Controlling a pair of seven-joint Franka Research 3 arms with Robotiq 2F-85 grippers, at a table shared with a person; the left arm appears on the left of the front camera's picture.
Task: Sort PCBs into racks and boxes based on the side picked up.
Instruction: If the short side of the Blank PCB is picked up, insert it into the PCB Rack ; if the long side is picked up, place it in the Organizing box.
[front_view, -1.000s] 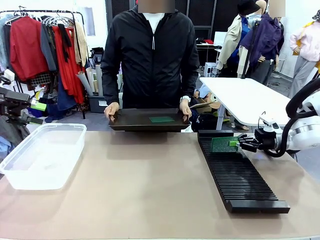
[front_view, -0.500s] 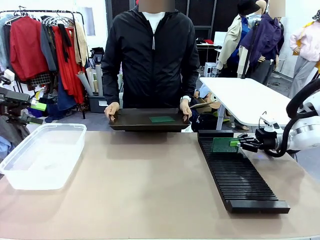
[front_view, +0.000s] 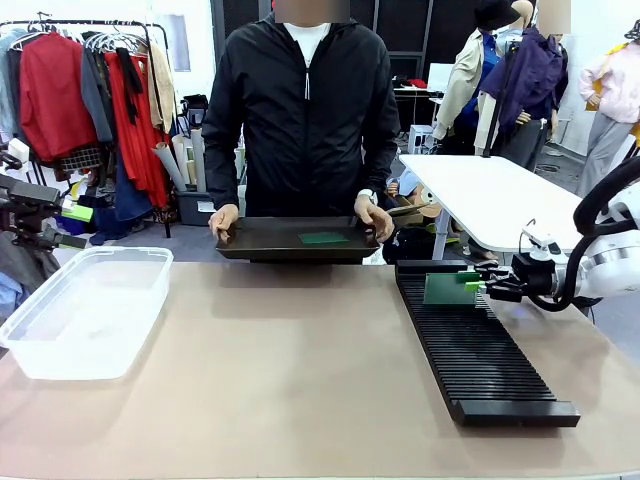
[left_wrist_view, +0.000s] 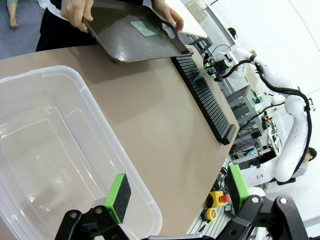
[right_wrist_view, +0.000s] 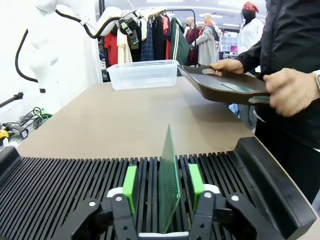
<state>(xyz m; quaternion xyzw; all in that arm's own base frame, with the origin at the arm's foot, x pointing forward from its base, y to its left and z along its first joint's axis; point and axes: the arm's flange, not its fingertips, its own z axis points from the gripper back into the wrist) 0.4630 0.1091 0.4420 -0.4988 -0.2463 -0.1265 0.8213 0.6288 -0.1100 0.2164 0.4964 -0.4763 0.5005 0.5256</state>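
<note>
Where the worktop (front_view: 300, 380) meets its left edge, a clear plastic tub (front_view: 70, 365) sits with nothing visible inside. The left claw (left_wrist_view: 178, 192) hangs over the tub's near corner in the left wrist view, its green pads (left_wrist_view: 118, 197) spread wide apart and gripping nothing.

At the middle of the far edge, a person holds a dark tray (front_view: 260, 240) just above the worktop, one hand (front_view: 222, 220) on one end and the other hand (front_view: 375, 217) on the opposite end. A flat PCB (front_view: 324, 238) lies on the tray, nearer the end that faces the rack.

Along the right side, a black slotted rack (front_view: 480, 360) runs from the far edge towards the near right corner. An upright PCB (front_view: 443, 288) stands on edge in a slot close to the rack's far end. The right claw (front_view: 484, 290) reaches in level from the right edge. In the right wrist view its two pads (right_wrist_view: 130, 185) flank the board, one on each face, with a narrow gap showing on both sides, so the claw is spread and the board stands in its slot alone.
</note>
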